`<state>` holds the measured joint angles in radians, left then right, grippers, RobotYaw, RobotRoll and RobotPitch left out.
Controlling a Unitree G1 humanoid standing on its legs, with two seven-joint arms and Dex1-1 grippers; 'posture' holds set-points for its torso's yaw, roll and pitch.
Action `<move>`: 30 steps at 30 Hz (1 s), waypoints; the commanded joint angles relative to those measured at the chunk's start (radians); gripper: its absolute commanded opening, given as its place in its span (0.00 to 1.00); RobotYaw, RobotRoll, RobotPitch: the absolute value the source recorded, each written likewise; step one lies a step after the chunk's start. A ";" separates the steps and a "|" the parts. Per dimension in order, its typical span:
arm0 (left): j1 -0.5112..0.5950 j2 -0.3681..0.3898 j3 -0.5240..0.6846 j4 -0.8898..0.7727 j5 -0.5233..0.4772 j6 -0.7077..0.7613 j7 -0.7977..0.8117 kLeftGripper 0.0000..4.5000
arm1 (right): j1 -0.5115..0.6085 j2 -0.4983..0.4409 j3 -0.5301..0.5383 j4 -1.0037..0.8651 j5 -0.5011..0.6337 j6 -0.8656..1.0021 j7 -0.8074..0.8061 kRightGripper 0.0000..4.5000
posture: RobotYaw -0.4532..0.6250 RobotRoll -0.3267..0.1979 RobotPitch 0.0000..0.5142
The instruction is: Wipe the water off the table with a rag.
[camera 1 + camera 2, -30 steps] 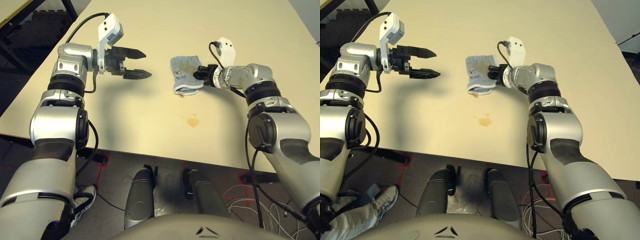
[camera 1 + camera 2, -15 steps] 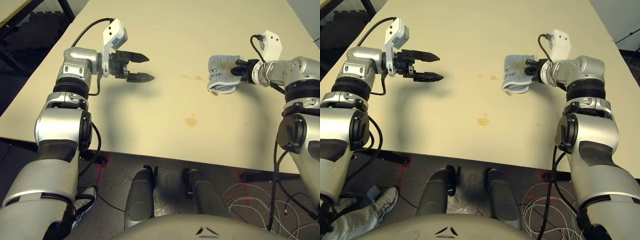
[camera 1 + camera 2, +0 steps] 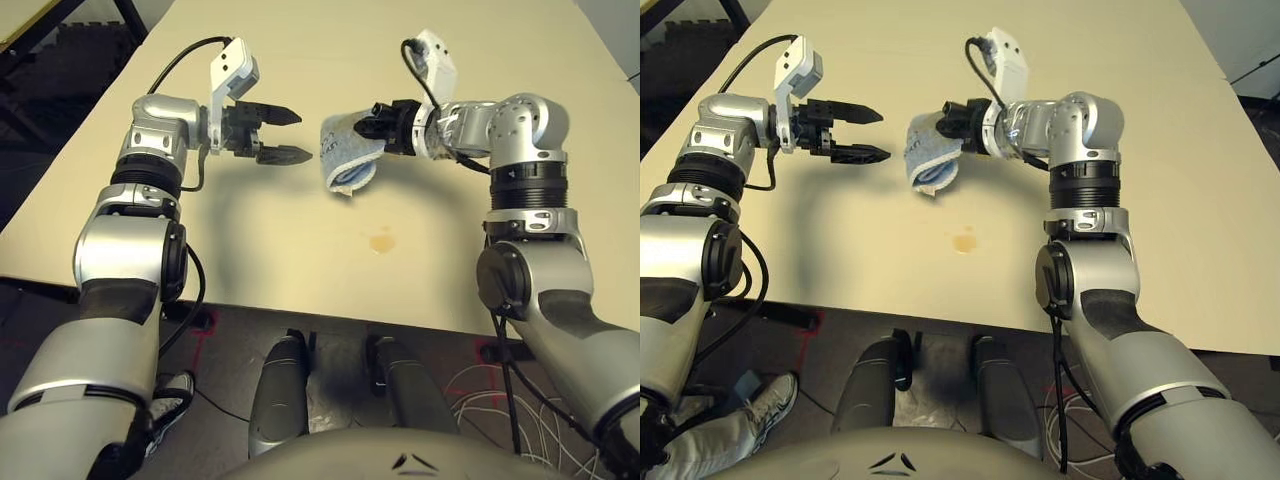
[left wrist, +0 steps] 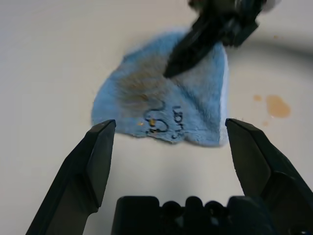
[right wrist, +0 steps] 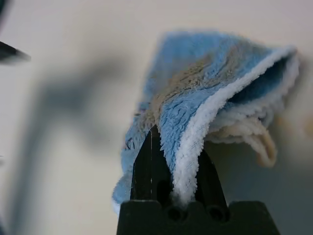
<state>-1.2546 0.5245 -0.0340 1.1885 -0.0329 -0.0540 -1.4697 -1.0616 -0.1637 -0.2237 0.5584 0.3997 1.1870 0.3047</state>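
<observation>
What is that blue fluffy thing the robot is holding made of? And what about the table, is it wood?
The rag, pinched in the right claw, looks like terry cloth: fuzzy loops, blue with a white edge and brownish stains. The table is smooth and pale beige with no grain showing, so it looks more like laminate or a coated board than bare wood, though that is not certain.

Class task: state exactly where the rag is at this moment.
The rag hangs pinched in the right gripper near the table's middle, just beyond the water, facing the open left gripper.
</observation>
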 commanded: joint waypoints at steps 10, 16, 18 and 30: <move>0.014 0.002 0.007 -0.016 0.002 0.005 -0.007 1.00 | -0.030 -0.223 -0.059 0.256 -0.061 -0.065 -0.075 0.00 | 0.45 0.62 0.39; 0.009 -0.011 0.007 -0.009 0.003 0.005 -0.001 1.00 | -0.079 -0.296 -0.099 0.351 -0.082 -0.187 -0.148 0.00 | 0.44 0.62 0.38; 0.007 -0.012 0.007 -0.008 0.003 0.005 0.000 1.00 | -0.106 -0.288 -0.111 0.348 -0.070 -0.217 -0.157 0.00 | 0.44 0.62 0.38; -0.007 -0.017 0.010 0.004 0.009 0.002 0.011 1.00 | -0.248 -0.069 -0.077 0.219 0.015 -0.165 -0.057 0.00 | 0.43 0.62 0.36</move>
<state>-1.2504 0.5032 -0.0212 1.1881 -0.0331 -0.0519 -1.4596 -1.3092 -0.2366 -0.3153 0.7493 0.4200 1.0522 0.2362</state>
